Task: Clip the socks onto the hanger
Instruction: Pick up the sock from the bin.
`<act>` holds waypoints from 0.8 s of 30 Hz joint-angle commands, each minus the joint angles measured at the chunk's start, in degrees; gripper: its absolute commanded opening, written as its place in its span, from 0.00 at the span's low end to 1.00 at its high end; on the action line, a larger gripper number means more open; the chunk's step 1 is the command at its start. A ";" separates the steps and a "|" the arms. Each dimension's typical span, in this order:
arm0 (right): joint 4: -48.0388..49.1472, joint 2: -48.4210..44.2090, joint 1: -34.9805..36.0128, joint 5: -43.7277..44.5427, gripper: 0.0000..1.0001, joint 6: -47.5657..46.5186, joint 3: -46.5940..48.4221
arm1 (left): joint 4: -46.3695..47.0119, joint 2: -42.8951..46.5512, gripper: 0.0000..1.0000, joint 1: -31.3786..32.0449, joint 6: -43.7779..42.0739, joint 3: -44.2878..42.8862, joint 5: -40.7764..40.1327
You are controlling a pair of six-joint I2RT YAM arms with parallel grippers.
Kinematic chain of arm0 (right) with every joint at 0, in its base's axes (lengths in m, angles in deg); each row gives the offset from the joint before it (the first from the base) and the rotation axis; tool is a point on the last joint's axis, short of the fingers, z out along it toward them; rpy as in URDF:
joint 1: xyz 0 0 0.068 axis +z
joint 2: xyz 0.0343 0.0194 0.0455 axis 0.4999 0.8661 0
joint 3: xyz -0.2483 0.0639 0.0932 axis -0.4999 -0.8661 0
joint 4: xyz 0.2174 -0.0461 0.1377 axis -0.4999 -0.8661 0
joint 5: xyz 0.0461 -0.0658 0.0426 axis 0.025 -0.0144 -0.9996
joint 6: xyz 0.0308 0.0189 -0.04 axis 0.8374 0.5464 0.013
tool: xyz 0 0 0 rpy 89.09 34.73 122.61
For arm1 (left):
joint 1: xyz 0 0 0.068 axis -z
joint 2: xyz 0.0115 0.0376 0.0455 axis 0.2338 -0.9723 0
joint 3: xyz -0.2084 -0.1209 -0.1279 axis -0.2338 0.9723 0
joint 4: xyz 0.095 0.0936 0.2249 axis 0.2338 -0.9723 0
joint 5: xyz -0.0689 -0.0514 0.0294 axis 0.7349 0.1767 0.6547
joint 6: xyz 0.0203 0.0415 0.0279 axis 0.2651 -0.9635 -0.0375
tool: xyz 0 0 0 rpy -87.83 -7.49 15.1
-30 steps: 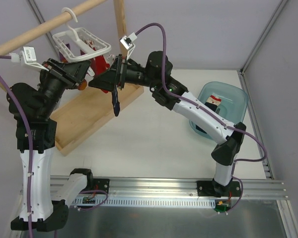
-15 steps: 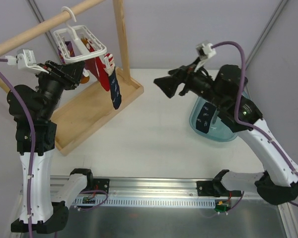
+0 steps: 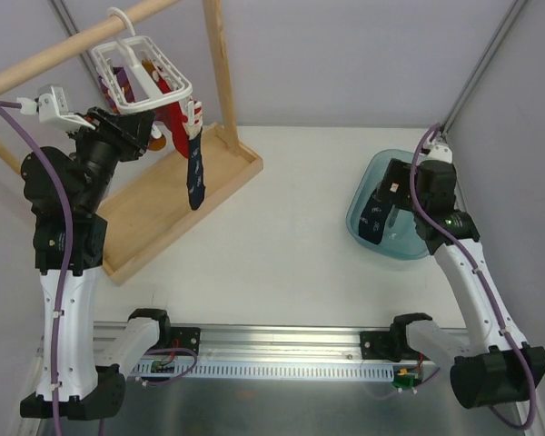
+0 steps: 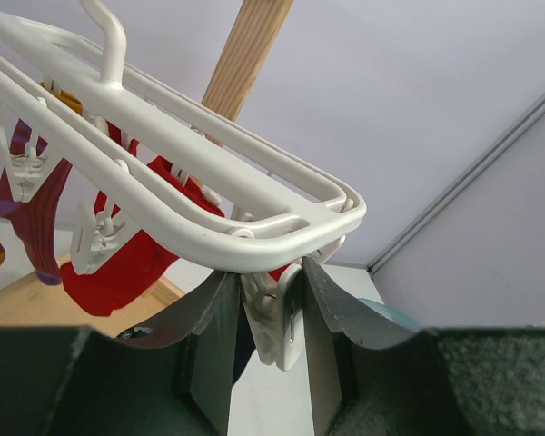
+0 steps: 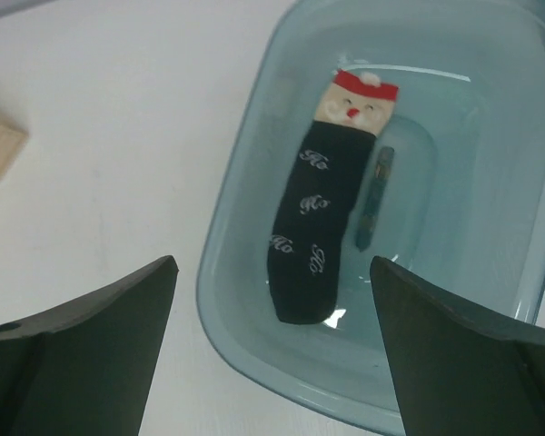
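R arm has swung off the hanger [image 3: 159, 98] since a sec ago & now sits over the teal bin [image 3: 356, 218] by the right edge of the table [image 3: 282, 227]. R gripper [image 5: 272, 265] points down into the bin, fingers wide apart, nothing btwn them. One navy sock [image 3: 193, 177], which R held up at the hanger before, now hangs free from the hanger's near right corner, toe down, above the wooden base [image 3: 163, 218] at the table's far left corner. Hanger hooks over the wooden rod [image 3: 64, 52].

L gripper [image 4: 269, 300] hasn't left the hanger: fingers [image 4: 209, 327] pressed tog. on a white clip [image 4: 274, 327] just under the frame's rounded corner. Can't tell from the wrist view whether the sock sits in that same clip. Red socks [image 4: 132, 259] & a purple-orange sock [image 4: 38, 204] hang from clips further along.

2nd navy sock [image 5: 322, 227] lies flat on the bin floor, roughly mid-bin, red-white Santa cuff toward the bin's far wall, toe toward R gripper. Slim dark thing [image 5: 374, 200] lies just beside it; can't tell what.
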 commanded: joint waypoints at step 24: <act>20.83 45.93 -18.35 -9.50 0.76 8.43 15.10 | 2.19 1.60 0.07 -0.66 -1.19 -0.99 0.47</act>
